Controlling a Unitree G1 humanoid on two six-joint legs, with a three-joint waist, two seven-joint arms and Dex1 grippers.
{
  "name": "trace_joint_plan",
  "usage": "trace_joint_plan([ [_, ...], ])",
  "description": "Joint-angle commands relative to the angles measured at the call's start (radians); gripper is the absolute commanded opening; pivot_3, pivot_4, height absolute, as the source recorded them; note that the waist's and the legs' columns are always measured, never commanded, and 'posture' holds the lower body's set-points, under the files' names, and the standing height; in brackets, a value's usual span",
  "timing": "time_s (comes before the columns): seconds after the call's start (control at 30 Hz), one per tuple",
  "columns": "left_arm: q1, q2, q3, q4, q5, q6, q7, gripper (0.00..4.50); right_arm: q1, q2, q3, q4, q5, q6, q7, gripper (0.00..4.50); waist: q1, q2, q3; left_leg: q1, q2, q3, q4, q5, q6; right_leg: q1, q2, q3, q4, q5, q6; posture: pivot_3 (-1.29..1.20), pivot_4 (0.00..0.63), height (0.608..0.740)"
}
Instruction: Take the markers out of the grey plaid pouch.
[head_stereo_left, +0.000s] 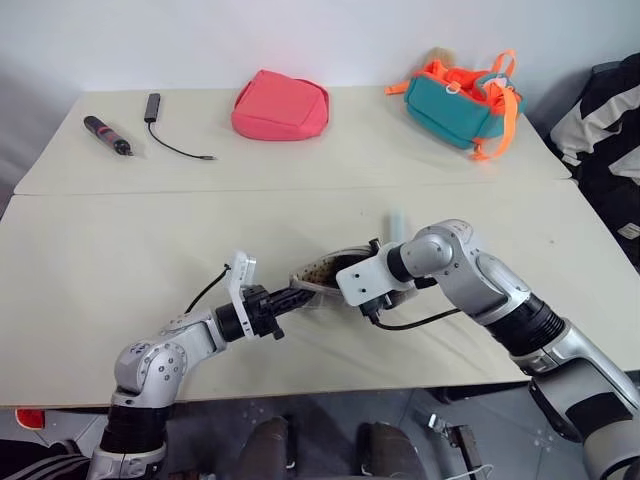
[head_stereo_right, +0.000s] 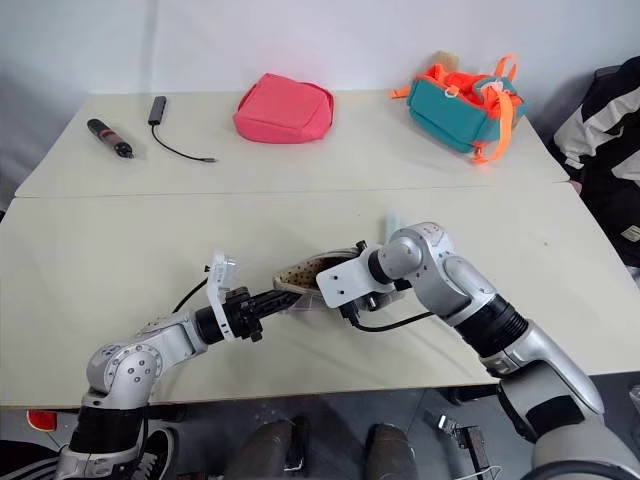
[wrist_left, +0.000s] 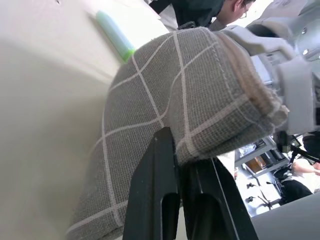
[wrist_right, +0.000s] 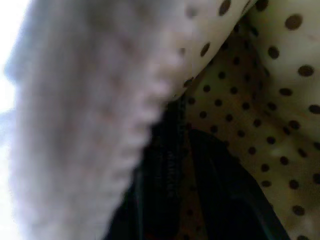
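The grey plaid pouch (head_stereo_left: 322, 274) lies near the table's front middle, its mouth held open and showing tan lining with dark dots (wrist_right: 260, 100). My left gripper (wrist_left: 182, 145) is shut on the pouch's near edge, pinching the fabric (wrist_left: 190, 100). My right gripper (wrist_right: 187, 165) reaches down into the pouch's mouth from the right, and the opening's rim hides much of it. A light green marker (head_stereo_left: 394, 221) lies on the table just beyond the pouch, also seen in the left wrist view as a green marker (wrist_left: 115, 35).
At the back of the table lie a coral-pink pouch (head_stereo_left: 280, 105), a teal-and-orange bag (head_stereo_left: 465, 95), a black pen-like tool (head_stereo_left: 107, 135) and a black cable (head_stereo_left: 170, 140). A black-and-white jacket lies at the far right.
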Motion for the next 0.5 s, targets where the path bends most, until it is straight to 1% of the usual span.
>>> trace_joint_plan([
  [0.03, 0.003, 0.004, 0.025, -0.007, 0.005, -0.01, 0.005, 0.0, 0.01, 0.041, 0.003, 0.043, -0.02, 0.049, -0.023, 1.43, -0.001, -0.001, -0.001, 0.002, 0.0, 0.001, -0.001, 0.0, 0.0, 0.001, 0.0, 0.001, 0.0, 0.0, 0.0, 0.0, 0.15, 0.74],
  [0.13, -0.002, 0.004, 0.034, -0.013, -0.02, 0.013, 0.007, 0.0, -0.007, 0.061, -0.007, 0.064, -0.023, 0.078, -0.024, 1.43, -0.004, -0.002, -0.001, 0.003, 0.001, 0.001, -0.002, 0.0, -0.001, 0.001, 0.0, 0.001, 0.0, 0.0, -0.002, 0.0, 0.15, 0.74],
  [0.23, 0.003, 0.006, 0.03, -0.014, -0.008, 0.007, 0.004, 0.0, -0.007, 0.052, 0.018, 0.089, -0.044, 0.05, -0.017, 1.43, -0.003, -0.002, -0.001, 0.003, 0.001, 0.001, -0.003, -0.001, -0.001, 0.0, 0.0, 0.001, 0.0, -0.001, -0.002, 0.0, 0.15, 0.74],
  [0.43, 0.003, 0.003, 0.033, -0.02, -0.007, 0.007, 0.012, 0.0, 0.036, 0.057, 0.042, 0.094, -0.046, 0.038, -0.002, 1.43, -0.002, -0.003, -0.002, 0.003, 0.001, 0.002, -0.003, -0.001, -0.001, 0.0, 0.0, 0.001, 0.0, -0.001, -0.003, 0.0, 0.15, 0.74],
  [0.5, 0.002, 0.001, 0.037, -0.021, -0.005, 0.002, 0.019, 0.0, 0.033, 0.063, 0.017, 0.086, -0.034, 0.047, -0.016, 1.05, -0.002, -0.004, -0.003, 0.003, 0.001, 0.002, -0.003, -0.001, -0.002, 0.0, 0.0, 0.001, 0.0, -0.001, -0.003, 0.0, 0.15, 0.74],
])
